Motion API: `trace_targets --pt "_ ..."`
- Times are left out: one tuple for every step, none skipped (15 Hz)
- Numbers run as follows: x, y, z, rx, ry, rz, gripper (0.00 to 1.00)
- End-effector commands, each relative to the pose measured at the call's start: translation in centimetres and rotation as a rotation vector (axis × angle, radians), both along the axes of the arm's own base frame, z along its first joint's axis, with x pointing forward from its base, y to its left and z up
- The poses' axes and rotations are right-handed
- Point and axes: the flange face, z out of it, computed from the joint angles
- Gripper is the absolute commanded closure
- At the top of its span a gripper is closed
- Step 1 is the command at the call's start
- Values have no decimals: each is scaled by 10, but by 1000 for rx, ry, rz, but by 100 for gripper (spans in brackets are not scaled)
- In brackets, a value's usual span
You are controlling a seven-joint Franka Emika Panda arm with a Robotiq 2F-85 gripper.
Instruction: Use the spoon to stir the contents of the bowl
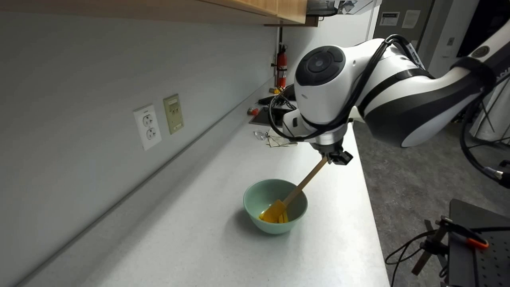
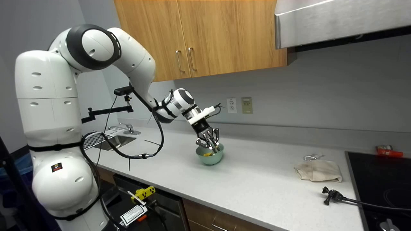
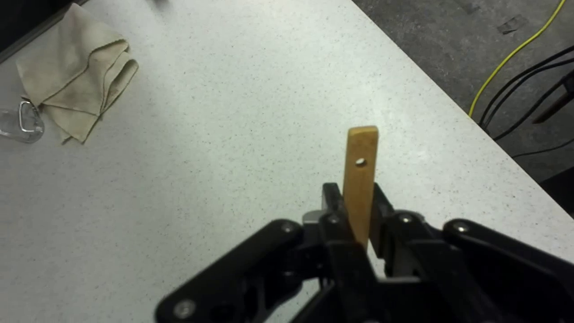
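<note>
The pale mint-green bowl [image 1: 266, 227] stands on the counter in an exterior view and also shows below my hand in an exterior view [image 2: 210, 160]. The yellow-orange contents [image 1: 283, 217] lie at its bottom. The spoon [image 1: 306, 180] slants into the bowl, its head down among the contents and its tan wooden handle over the rim. My gripper [image 3: 356, 199] is shut on the upper handle of the spoon [image 3: 360, 143], whose holed end sticks out past the fingers in the wrist view. The gripper [image 1: 331, 158] is above the bowl and off to one side. The bowl is out of the wrist view.
A folded beige cloth [image 2: 319, 170] and a clear plastic item [image 2: 313, 157] lie on the counter near the black stovetop [image 2: 385, 183]. A black cable mount [image 2: 334, 195] lies nearby. The wall with outlets [image 1: 147, 126] runs behind; wooden cabinets [image 2: 224, 35] hang above.
</note>
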Motion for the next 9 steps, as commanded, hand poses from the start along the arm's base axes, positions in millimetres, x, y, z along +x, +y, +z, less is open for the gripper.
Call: trace_targets --pt "-3 4 11 10 -20 5 96" --pt "-3 3 12 9 -20 2 96" --pt "-4 2 13 7 -21 -1 70" --pt "-4 1 14 5 -20 -2 57" --pt "-5 1 15 5 -21 -2 51" --pt "-6 0 15 6 -22 -3 44" --pt "-6 -1 17 6 -23 -3 34" --pt "-7 -1 18 6 -25 -3 28" --pt "-8 -2 21 8 -28 -5 19"
